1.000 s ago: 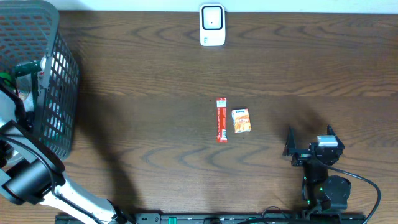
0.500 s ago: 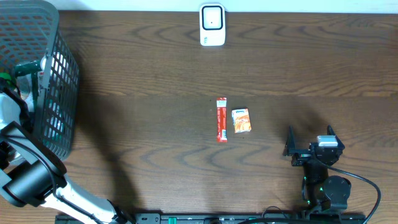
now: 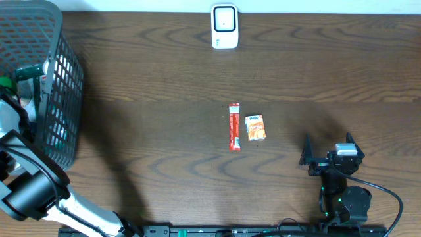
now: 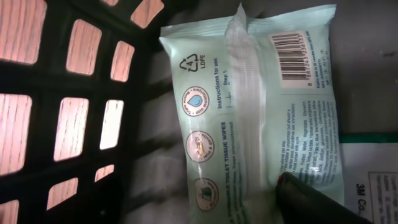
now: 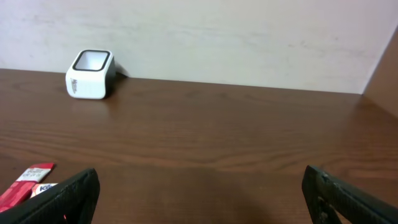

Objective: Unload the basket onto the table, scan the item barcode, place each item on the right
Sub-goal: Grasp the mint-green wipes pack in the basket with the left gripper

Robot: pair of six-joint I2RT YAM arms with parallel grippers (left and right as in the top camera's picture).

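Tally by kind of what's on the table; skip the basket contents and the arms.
scanner: 1
basket: 1
packets: 2 (red stick packet, orange packet)
Total: 4

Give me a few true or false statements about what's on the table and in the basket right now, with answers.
1. The scanner stands at the table's far edge. True.
2. The red packet lies in the basket. False: it lies on the table beside the orange box.
3. The barcode on the wipes pack faces the left wrist camera. True.
4. The right fingers hold the orange box. False: they stand open and empty, apart from it.
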